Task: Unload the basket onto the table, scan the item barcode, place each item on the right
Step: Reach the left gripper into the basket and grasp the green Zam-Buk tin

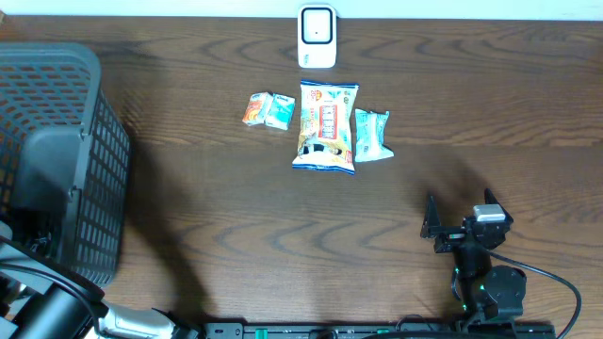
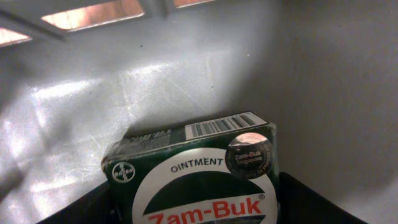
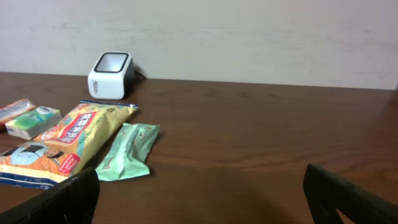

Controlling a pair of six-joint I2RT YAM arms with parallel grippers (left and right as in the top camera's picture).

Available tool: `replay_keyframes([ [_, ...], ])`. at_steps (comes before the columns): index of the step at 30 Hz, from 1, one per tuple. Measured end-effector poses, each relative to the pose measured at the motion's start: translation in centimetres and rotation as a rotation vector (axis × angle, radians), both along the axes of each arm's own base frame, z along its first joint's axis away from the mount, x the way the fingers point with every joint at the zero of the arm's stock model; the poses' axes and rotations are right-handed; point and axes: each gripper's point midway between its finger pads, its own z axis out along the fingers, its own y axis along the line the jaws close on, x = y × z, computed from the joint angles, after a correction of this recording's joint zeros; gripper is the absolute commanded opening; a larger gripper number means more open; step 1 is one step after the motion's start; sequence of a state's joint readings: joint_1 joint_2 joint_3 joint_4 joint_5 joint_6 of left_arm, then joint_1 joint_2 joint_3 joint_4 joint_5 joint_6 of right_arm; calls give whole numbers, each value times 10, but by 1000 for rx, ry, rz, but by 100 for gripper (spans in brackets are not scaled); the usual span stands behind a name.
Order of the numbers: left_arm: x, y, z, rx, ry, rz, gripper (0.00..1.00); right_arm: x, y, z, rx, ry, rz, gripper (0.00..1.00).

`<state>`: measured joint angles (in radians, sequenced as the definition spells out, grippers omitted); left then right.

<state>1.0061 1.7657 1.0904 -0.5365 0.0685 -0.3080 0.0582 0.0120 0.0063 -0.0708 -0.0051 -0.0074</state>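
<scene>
Pickup is the step in hand. The left jaws are down inside the basket point(image 1: 105, 179), straddling the box point(image 2: 189, 171) (a green Zam-Buk ointment carton), which lies on the basket's grey floor near a wall. A dark finger point(image 2: 78, 208) shows on each side of the box, just beside it. I cannot tell whether they press on it or stand just off it. The barcode point(image 2: 224, 126) sits on the narrow side turned away from the jaws, uncovered.

The right jaws are wide open and empty, low over the tabletop point(image 3: 261, 143).

The next move probably calls for a firm hold on the box's sides and a lift clear of the basket rim. Then comes a carry to the scanner point(image 1: 317, 36) at the far edge, with the barcode side turned to its window.

The box is all I can see in the basket (from overhead, much of its inside is hidden). Loose in front of the scanner lie a snack bag point(image 1: 326, 127), a teal packet point(image 1: 370, 135) and two small packets point(image 1: 268, 110).
</scene>
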Motion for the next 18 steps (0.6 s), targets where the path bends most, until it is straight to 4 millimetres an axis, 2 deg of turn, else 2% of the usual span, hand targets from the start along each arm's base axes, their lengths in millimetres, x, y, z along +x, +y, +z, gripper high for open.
replay_keyframes([
  [18,1,-1,0,-7,-6,-1,50,0,0,0,0,0,0,99],
])
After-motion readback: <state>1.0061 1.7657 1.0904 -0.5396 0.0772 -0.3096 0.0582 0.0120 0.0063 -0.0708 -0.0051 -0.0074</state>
